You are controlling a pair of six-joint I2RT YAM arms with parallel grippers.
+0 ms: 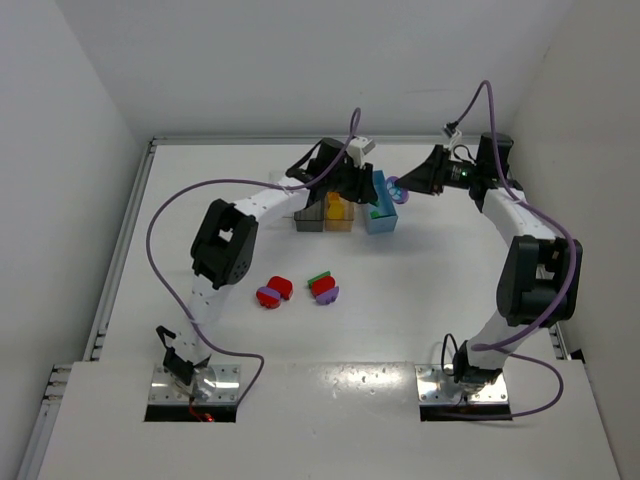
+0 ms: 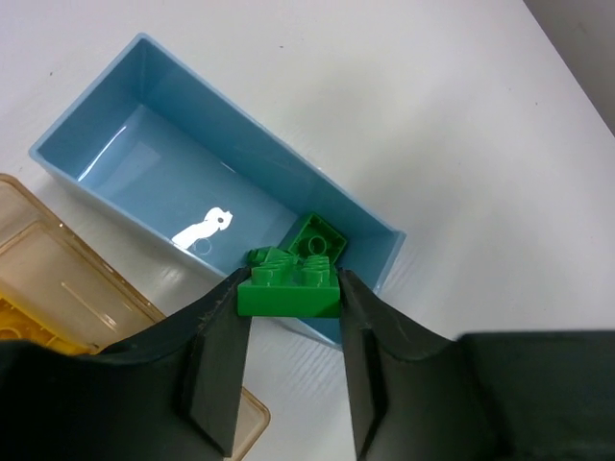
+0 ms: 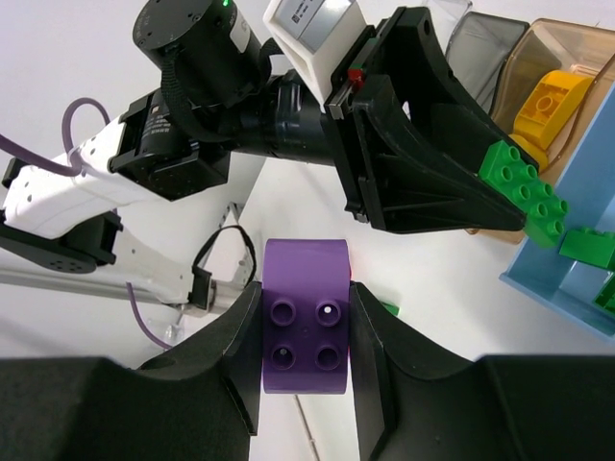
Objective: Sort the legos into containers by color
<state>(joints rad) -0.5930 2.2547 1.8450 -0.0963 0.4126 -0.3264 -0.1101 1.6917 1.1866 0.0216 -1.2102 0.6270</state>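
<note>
The white table [image 1: 450,290] carries 4 visible bins [image 1: 380,220] in a row and 2 brick clusters [image 1: 272,293].

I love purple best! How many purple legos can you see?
3. One purple lego sits in the right gripper. Two lie on the table: one in the left little pile, one in the right. Bins may hide more.

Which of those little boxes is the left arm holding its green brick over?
The light blue box, at the right end of the row. The green brick hangs over its edge, another green one lies inside; the tan box holds yellow bricks.
</note>
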